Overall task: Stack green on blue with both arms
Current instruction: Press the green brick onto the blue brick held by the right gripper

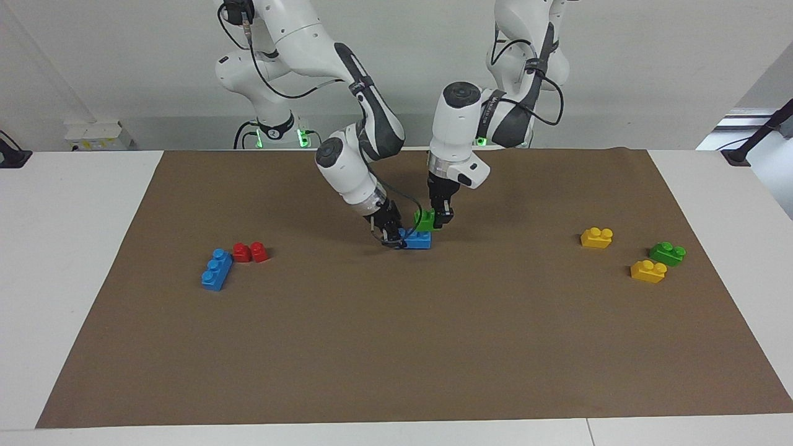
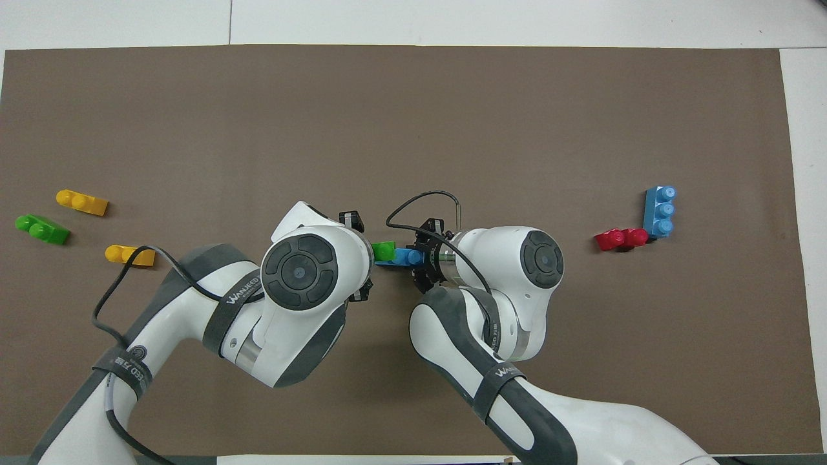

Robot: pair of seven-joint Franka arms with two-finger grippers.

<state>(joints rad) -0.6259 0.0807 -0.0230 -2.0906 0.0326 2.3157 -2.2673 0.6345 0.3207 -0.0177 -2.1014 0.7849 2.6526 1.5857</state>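
The brown mat [image 1: 396, 347] covers most of the white table [image 1: 74, 248], and my two arms lean in over its middle. My left arm [image 1: 489, 118] comes down from its end of the table with the wrist upright; my right arm [image 1: 353, 155] bends in low and slanted from its own end. My left gripper [image 1: 442, 218] is clamped on the green brick [image 1: 424, 220], studs up, and that brick is held just above the end of the blue brick [image 1: 417, 239] that points toward my left arm's end of the table. My right gripper [image 1: 391, 238] is closed on the blue brick's other end, at the level of the mat; I cannot tell whether the blue brick rests on the mat or hangs just above it. In the overhead view green [image 2: 385, 250] and blue [image 2: 407, 256] show in the gap between my two wrists, overlapping. Toward my right arm's end of the table lies a spare blue brick [image 1: 216, 269], with a red brick [image 1: 250, 252] touching its end nearer to me. Toward my left arm's end lie a yellow brick [image 1: 596, 237], then a second green brick [image 1: 667, 253] with another yellow one [image 1: 648, 271] just beside it, all clear of my grippers.
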